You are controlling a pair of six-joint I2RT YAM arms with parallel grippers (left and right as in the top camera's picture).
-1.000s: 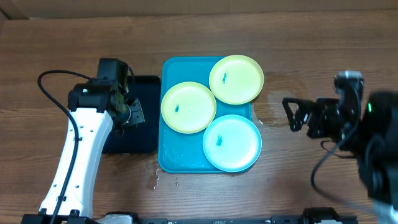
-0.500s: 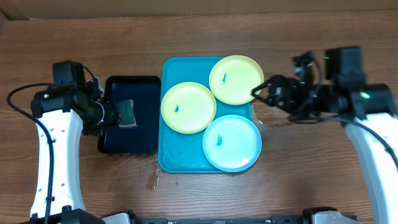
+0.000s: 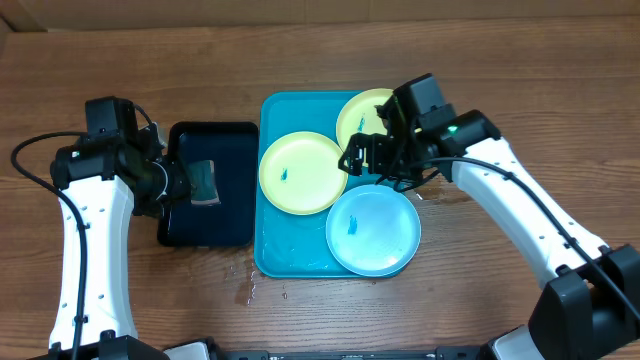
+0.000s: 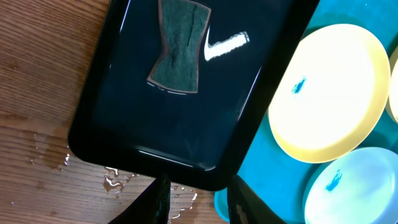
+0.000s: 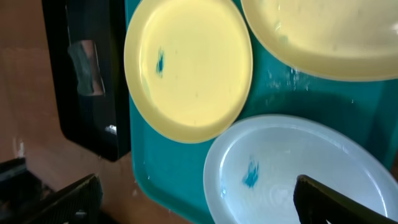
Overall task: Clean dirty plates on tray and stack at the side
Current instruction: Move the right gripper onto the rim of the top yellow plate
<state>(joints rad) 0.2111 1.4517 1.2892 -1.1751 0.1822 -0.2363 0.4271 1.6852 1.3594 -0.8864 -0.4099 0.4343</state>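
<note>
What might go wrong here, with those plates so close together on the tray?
The plates crowd rim to rim on the blue tray, so the right arm's open jaws, hanging over them, may knock a neighbour while taking one. Water droplets lie on the table by the tray; wet plates may slip from a grip.

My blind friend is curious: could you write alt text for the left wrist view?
A dark green sponge lies in a shiny black tray on a wet wooden table; right of it, a blue tray holds a yellow plate and a pale blue plate, each smeared blue.
</note>
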